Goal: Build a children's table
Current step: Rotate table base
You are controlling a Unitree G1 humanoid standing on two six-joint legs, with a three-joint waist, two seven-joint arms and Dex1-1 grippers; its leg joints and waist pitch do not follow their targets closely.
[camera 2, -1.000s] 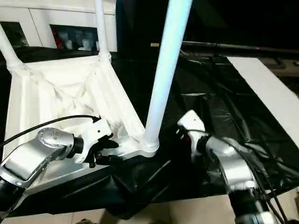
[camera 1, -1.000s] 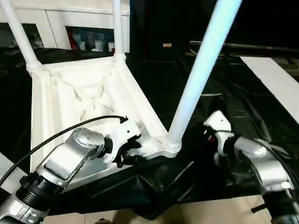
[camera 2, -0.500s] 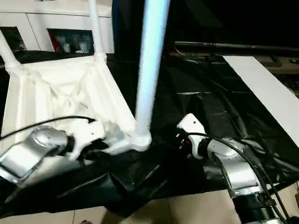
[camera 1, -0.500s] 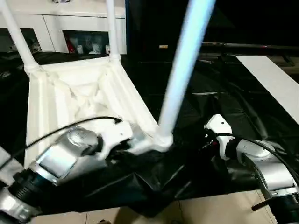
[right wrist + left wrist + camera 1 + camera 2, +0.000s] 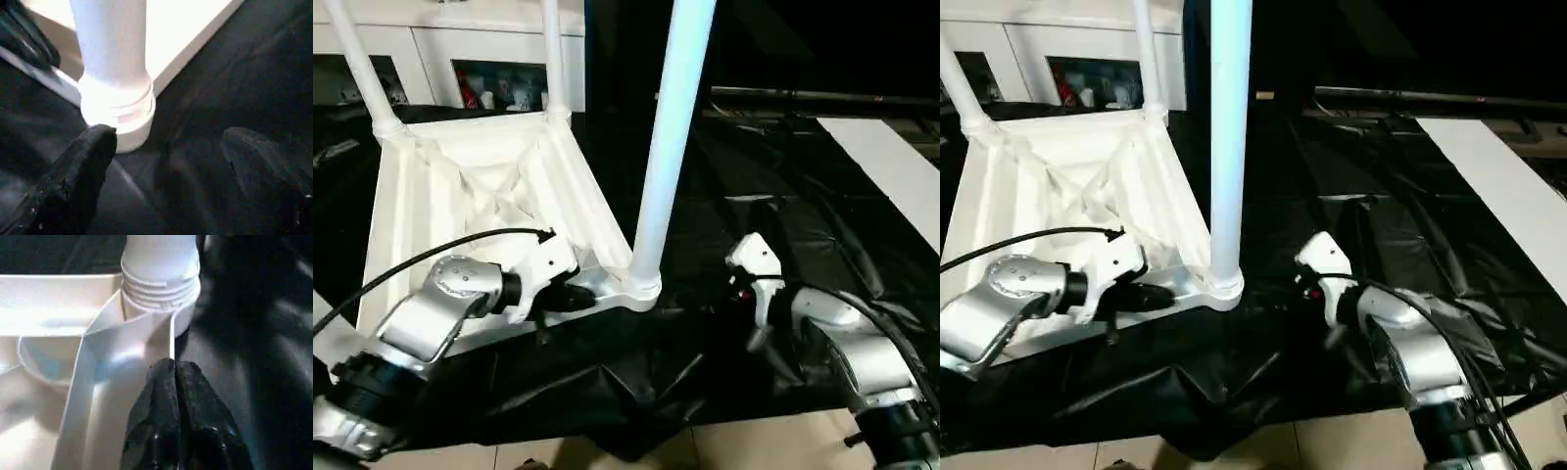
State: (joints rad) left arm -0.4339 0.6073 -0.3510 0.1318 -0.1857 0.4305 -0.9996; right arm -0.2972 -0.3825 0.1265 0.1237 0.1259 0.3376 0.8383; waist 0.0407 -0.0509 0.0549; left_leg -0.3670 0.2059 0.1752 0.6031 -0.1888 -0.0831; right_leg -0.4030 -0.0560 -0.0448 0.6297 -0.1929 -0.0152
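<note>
The white table top (image 5: 480,186) lies upside down on a black sheet, ribbed underside up. Three white legs stand in its corner sockets: two at the far corners (image 5: 357,69) (image 5: 551,54) and a near leg (image 5: 668,137), almost upright in the near right socket (image 5: 644,287). My left gripper (image 5: 576,297) is shut on the top's thin near rim (image 5: 172,347), just beside that socket. My right gripper (image 5: 736,284) is open, low over the sheet to the right of the near leg's base (image 5: 115,98), with one finger (image 5: 83,161) close to the socket and not touching it.
A white cabinet (image 5: 499,59) with glass doors stands at the back. The crumpled black sheet (image 5: 783,206) spreads to the right, with a white board (image 5: 891,176) on its far right. Beige floor (image 5: 754,446) shows at the front edge.
The near leg has swung from leaning right to almost upright as the top shifted left with my left gripper on its rim. The right gripper moved slightly left toward the socket.
</note>
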